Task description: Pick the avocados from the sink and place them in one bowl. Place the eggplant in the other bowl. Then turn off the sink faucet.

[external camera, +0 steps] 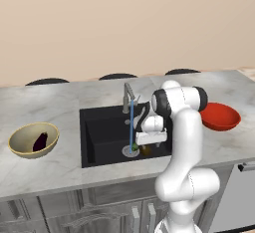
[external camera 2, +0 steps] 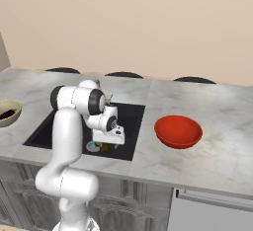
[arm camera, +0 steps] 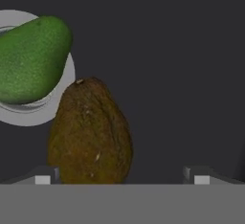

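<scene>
Two avocados lie below me in sink; my gripper fingers spread wide, nothing held; eggplant sits in tan bowl.

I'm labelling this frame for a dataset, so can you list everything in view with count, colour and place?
avocados: two; bright green lying on the drain, brown beside it
sink: one, black, set in the counter
drain: one, silver, sink floor
faucet: one, grey, blue stream running
eggplant: one, dark purple, in the tan bowl
tan bowl: one, left counter
red bowl: one, right counter
counter: grey marble
gripper: one, open, above the brown avocado
</scene>
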